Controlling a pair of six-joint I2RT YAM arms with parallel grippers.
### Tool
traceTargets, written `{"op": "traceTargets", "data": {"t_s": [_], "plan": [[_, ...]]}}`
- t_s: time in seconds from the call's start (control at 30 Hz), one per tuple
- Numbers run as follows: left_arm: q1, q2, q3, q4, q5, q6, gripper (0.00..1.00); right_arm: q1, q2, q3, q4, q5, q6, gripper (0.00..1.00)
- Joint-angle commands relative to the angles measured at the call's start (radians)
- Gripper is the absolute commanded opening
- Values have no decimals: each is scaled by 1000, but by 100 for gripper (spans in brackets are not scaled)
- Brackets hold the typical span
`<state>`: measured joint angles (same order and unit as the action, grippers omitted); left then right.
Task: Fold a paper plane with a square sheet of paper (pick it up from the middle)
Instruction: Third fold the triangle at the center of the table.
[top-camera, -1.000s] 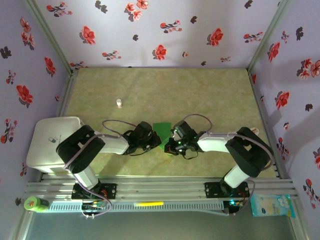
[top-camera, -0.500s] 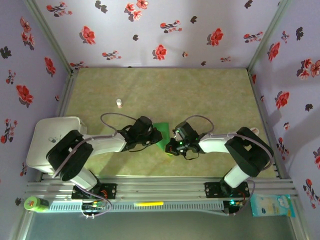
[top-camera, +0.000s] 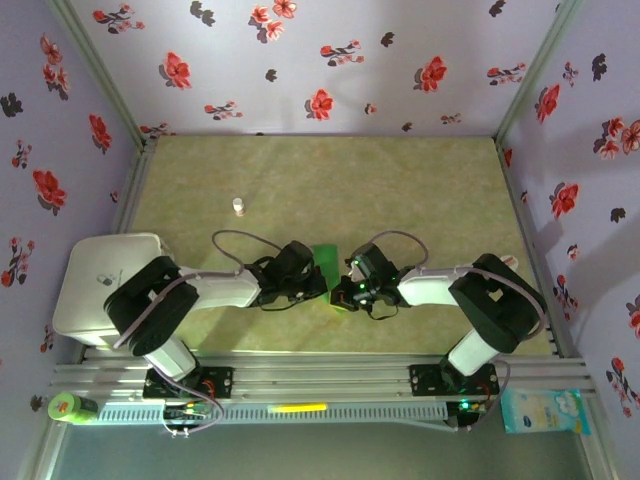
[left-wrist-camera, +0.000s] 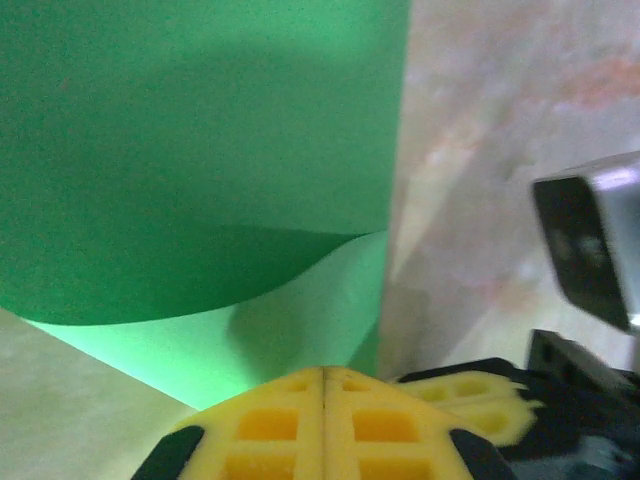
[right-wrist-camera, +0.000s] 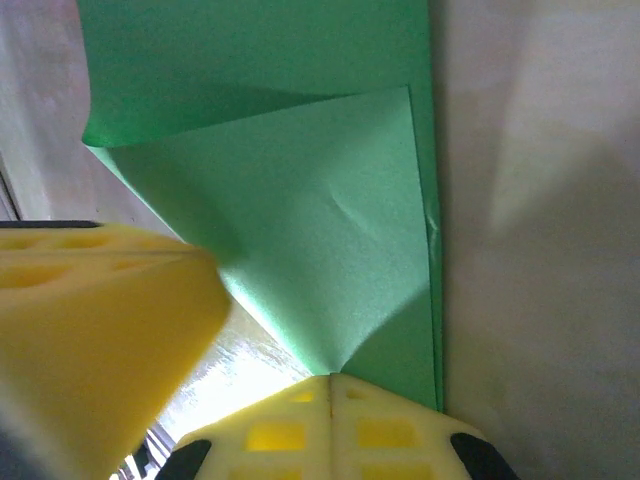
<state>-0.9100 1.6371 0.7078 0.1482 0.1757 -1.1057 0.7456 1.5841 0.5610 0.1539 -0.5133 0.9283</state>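
The square sheet of paper (top-camera: 325, 262) is bright green and lies partly folded on the table between my two grippers. In the right wrist view a paler triangular flap (right-wrist-camera: 300, 230) is folded over it, its point ending right at my right gripper (right-wrist-camera: 332, 378), which is shut with its tips on the sheet. In the left wrist view the sheet (left-wrist-camera: 200, 130) curls up over a paler layer (left-wrist-camera: 290, 320), and my left gripper (left-wrist-camera: 323, 372) is shut with its tips against that layer. The frames do not show whether either pinches the paper. From above, the left gripper (top-camera: 316, 283) and right gripper (top-camera: 345, 290) nearly touch.
A tiny white bottle (top-camera: 238, 206) stands at the back left of the table. A white box (top-camera: 100, 285) sits at the left edge, beside the left arm. Flowered walls close in three sides. The right gripper's yellow fingers (left-wrist-camera: 470, 395) show close beside my left fingertips.
The left gripper moved only a little at the sheet's left side, beside the right gripper. The green sheet looks narrower. The right gripper barely moved.
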Motion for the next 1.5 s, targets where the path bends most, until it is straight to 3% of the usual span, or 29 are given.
{"op": "traceTargets", "data": {"t_s": [0.0, 0.23, 0.63, 0.77, 1.27, 1.47], "plan": [[-8, 44, 18, 7, -8, -16, 0, -10, 17, -22, -11, 7, 13, 2], [5, 57, -23, -32, -101, -39, 0, -11, 14, -42, -13, 15, 11, 1], [37, 64, -49, 11, -53, -13, 0, -11, -61, -44, 76, -14, 82, 2], [37, 66, -54, 14, -51, -14, 0, -15, -99, -7, 14, 28, 64, 3], [40, 46, -52, 17, -50, 2, 0, -18, 43, -78, 64, 50, 77, 0], [94, 26, -61, 16, -50, 29, 0, -19, 30, -129, 70, 55, 79, 0]]}}
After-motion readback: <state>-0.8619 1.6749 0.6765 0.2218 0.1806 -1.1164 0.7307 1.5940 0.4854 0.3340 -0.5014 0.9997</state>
